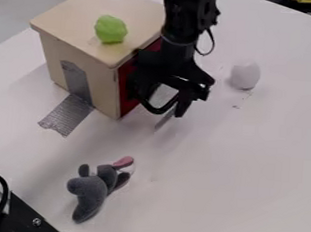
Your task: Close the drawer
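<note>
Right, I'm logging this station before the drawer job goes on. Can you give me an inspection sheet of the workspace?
Surface: white table, faint marks right of centre
Job's things: wooden cabinet, red front partly behind the hand; drawer position cannot be told
Clutter: green lump on cabinet; white egg-shaped object and grey plush toy on table
Tape: silver strip from cabinet side onto table
Hand: black, before the red front
Cables: black loop beside arm; black cable, lower left
Surroundings: grey floor, upper left
</note>
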Robot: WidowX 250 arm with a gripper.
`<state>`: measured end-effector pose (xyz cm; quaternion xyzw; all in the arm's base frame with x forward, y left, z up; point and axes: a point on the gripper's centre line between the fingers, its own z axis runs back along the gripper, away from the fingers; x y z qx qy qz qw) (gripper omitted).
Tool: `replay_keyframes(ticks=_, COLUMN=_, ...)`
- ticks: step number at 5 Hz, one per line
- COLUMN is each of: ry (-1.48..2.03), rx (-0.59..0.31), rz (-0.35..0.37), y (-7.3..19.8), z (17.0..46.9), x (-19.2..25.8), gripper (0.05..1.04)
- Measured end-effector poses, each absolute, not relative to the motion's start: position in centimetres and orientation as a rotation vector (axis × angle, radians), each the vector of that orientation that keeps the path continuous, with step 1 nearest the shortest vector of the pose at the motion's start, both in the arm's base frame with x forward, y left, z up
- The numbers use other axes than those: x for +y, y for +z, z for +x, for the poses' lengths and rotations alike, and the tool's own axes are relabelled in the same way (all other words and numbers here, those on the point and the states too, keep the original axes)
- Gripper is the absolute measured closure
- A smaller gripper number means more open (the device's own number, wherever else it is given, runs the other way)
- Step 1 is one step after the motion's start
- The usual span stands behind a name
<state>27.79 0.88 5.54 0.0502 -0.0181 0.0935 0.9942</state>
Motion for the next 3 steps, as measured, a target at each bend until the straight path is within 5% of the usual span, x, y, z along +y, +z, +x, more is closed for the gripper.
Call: replay_keyframes(ticks=3, ry=0.024, rx=-0.163, rz=-0.032, y=12.1, z=28.7, x=-4.1, gripper=0.085)
